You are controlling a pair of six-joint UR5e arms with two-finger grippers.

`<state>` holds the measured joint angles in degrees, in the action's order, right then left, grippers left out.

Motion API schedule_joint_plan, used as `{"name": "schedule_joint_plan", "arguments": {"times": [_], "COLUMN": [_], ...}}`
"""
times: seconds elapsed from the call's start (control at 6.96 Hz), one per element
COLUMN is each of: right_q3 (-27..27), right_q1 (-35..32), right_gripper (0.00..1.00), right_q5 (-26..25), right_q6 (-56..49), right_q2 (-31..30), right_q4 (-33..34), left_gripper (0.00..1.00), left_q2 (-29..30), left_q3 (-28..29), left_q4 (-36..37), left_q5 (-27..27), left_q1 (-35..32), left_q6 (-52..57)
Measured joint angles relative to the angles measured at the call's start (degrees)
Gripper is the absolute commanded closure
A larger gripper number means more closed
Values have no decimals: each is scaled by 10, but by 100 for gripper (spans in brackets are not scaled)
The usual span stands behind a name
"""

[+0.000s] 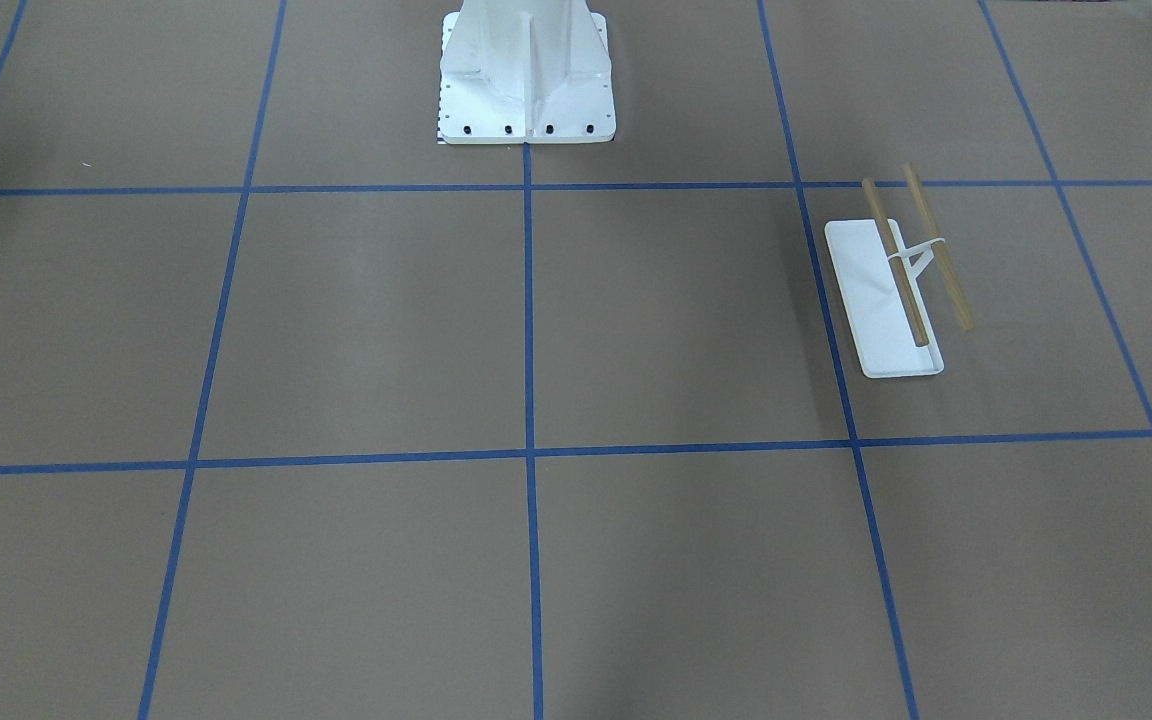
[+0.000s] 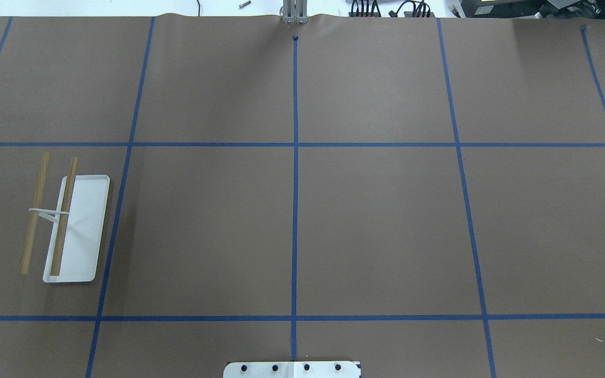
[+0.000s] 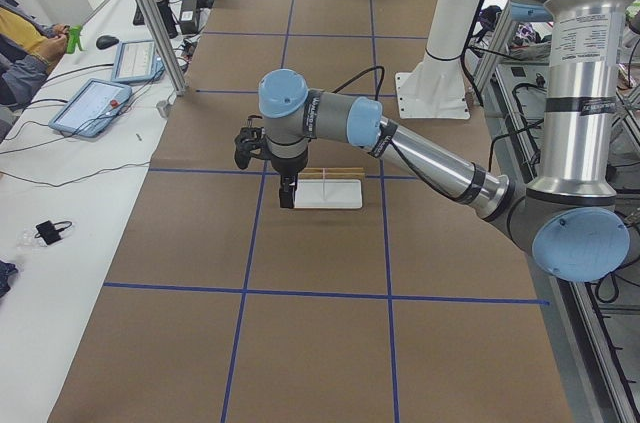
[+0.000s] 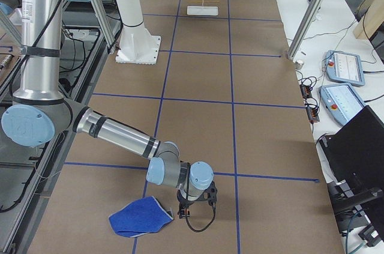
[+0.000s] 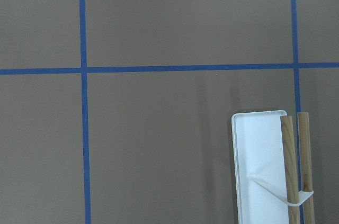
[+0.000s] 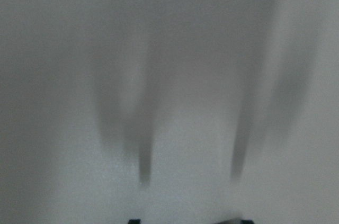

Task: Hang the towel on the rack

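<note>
The rack [image 1: 896, 290] stands on the brown table: a white tray base, a thin white bracket and two wooden rods. It also shows in the overhead view [image 2: 71, 226] and the left wrist view [image 5: 270, 171]. My left gripper [image 3: 287, 198] hangs just beside the rack's end; I cannot tell whether it is open. The blue towel [image 4: 141, 217] lies crumpled on the table's far right end. My right gripper [image 4: 182, 212] points down just beside it. In the right wrist view two dark fingertips [image 6: 134, 220] stand well apart, with two separate shadows and nothing between them.
The large white pedestal [image 1: 526, 80] with bolts stands at the robot's base. Blue tape lines grid the table. Tablets and cables [image 3: 95, 103] lie on the white bench beside it, and an aluminium post [image 4: 306, 20] stands at its edge.
</note>
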<state>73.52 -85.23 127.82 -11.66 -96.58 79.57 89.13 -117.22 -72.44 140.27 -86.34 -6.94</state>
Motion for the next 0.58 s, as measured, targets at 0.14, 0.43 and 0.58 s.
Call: {"name": "schedule_joint_plan", "arguments": {"times": [0.14, 0.43, 0.58], "right_q3": [1, -2, -4], "right_q1": [-8, -15, -16], "right_gripper": [29, 29, 29], "right_q5": [-7, -21, -20], "right_q6": [-13, -34, -37], "right_q2": [-4, -30, -37], "right_q4": [1, -3, -5], "left_gripper": [2, 2, 2], "left_q2": [-5, -12, -16], "left_q3": [-6, -19, -23], "left_q4": [0, -1, -1], "left_q5": [0, 0, 0], "left_q1": [0, 0, 0], "left_q6": [0, -1, -1]}}
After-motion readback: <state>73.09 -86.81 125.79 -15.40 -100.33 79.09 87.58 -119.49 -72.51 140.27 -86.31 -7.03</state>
